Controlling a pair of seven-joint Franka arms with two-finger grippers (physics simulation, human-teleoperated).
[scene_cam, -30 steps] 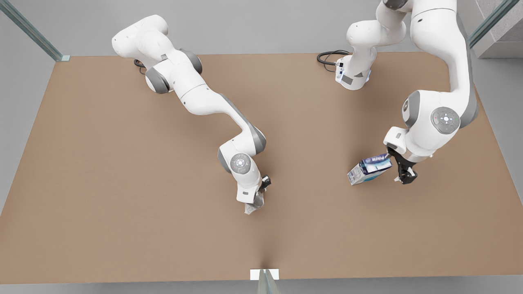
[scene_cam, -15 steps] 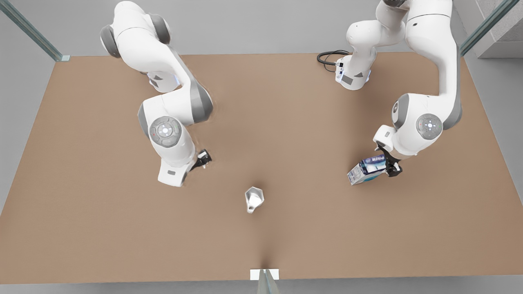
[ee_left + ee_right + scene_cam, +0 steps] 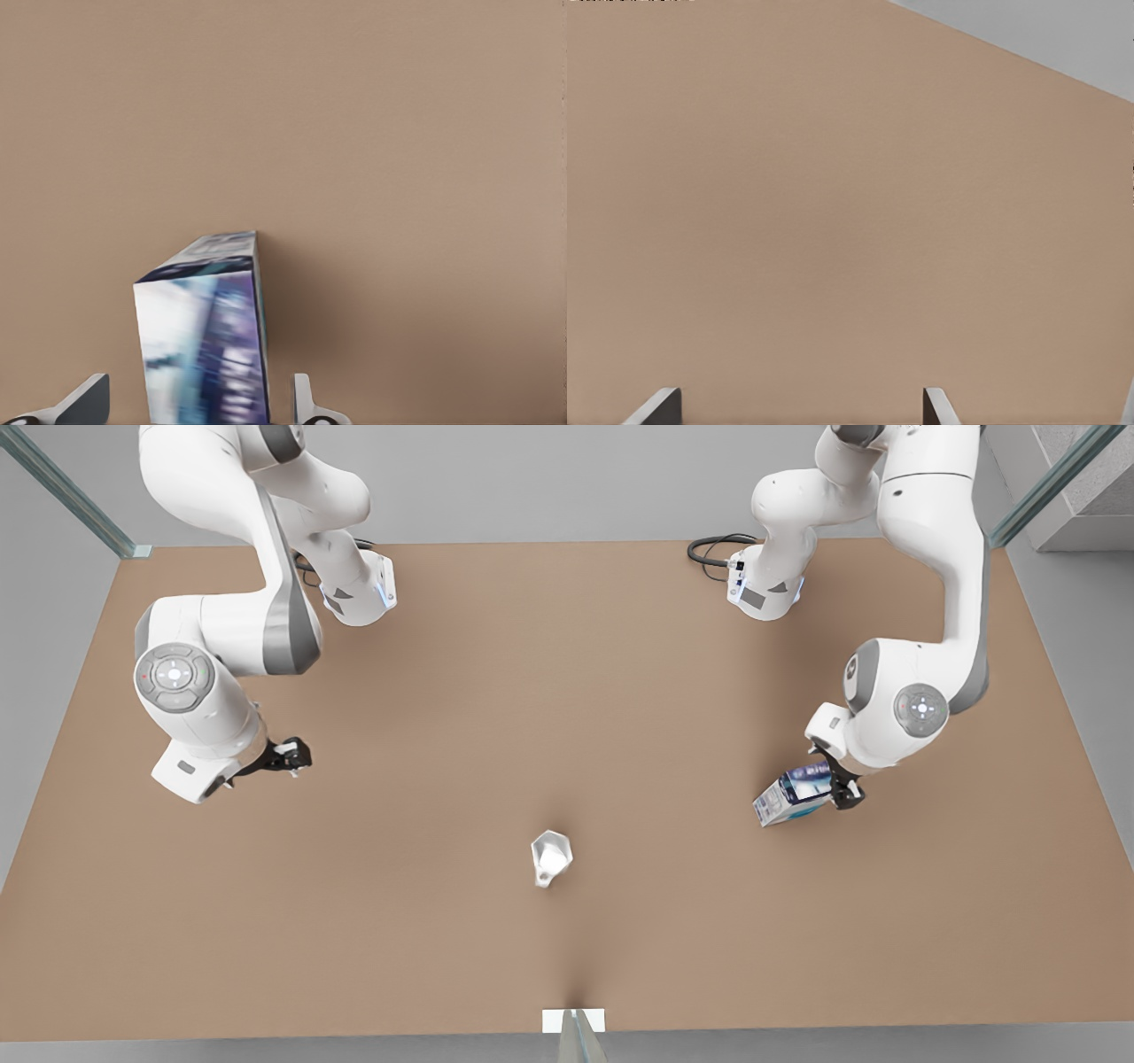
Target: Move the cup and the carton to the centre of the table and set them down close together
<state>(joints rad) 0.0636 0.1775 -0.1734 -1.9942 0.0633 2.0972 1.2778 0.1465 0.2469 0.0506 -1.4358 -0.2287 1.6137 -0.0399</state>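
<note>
The whitish faceted cup (image 3: 551,856) stands alone near the middle of the tan table (image 3: 567,691), its handle toward the front edge. The blue and white carton (image 3: 793,795) lies tilted on the table at the front view's right. My left gripper (image 3: 842,784) is open at the carton's end. In the left wrist view the carton (image 3: 205,341) sits between the spread fingers (image 3: 87,400) of that gripper (image 3: 195,394), with a gap on each side. My right gripper (image 3: 292,757) hangs open over bare table at the front view's left, far from the cup; its wrist view has the gripper (image 3: 797,400) above plain tabletop.
Both arm bases stand along the table's far edge, with a black cable (image 3: 713,549) beside the one at the front view's right. A small white bracket (image 3: 573,1020) sits at the middle of the front edge. Glass panel edges rise at the back corners.
My right gripper let go of the cup and swung far toward the front view's left. My left gripper came closer around the carton's end. The carton stayed put.
</note>
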